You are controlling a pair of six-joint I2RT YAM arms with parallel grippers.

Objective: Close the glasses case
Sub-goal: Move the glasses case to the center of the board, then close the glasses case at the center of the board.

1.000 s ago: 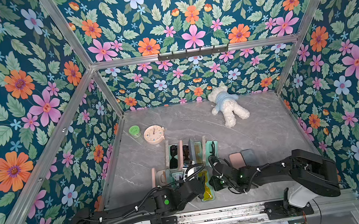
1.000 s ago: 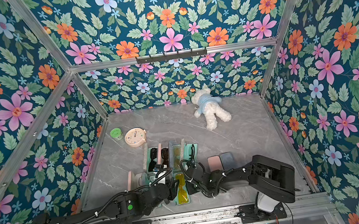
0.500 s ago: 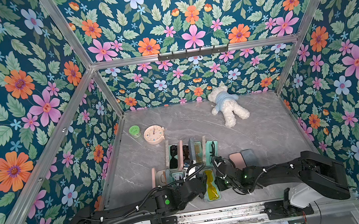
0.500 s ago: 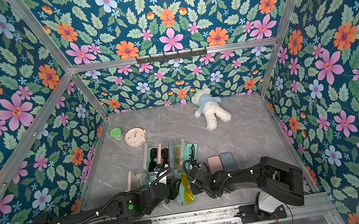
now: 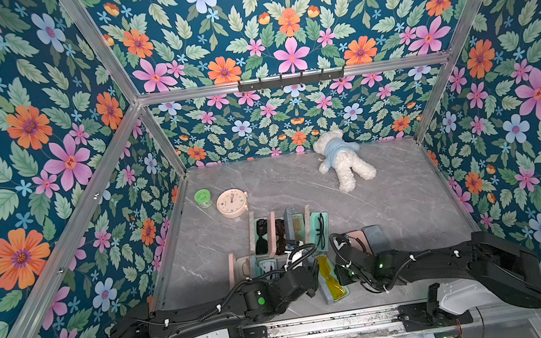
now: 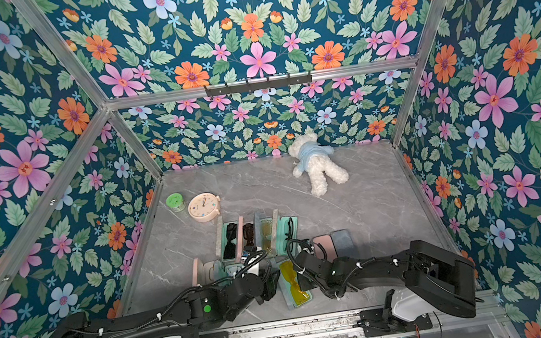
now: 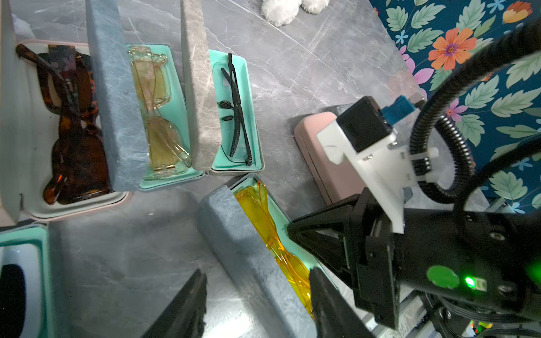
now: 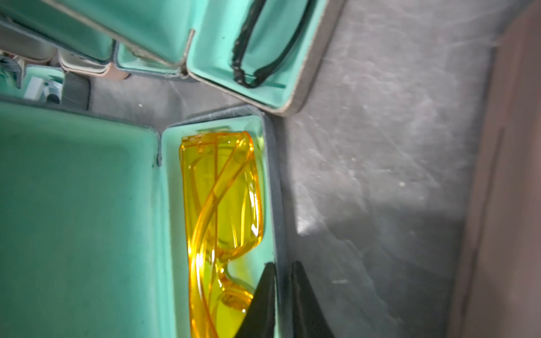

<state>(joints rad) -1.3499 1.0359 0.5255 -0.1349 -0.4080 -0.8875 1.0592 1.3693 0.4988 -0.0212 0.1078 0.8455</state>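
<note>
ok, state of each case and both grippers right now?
yellow-glasses case, open, lid raised
right gripper, shut on the yellow-glasses case rim
left gripper, open, astride the lid
black-glasses case, open
pink case, closed
grey case, closed

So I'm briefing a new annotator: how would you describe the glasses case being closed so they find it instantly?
On the grey marble tabletop, look in front of the row of open cases, nearest the robot's base. The blue-grey felt glasses case lies askew, mint-lined, its lid raised. It alone holds bright amber-yellow plastic glasses.
</note>
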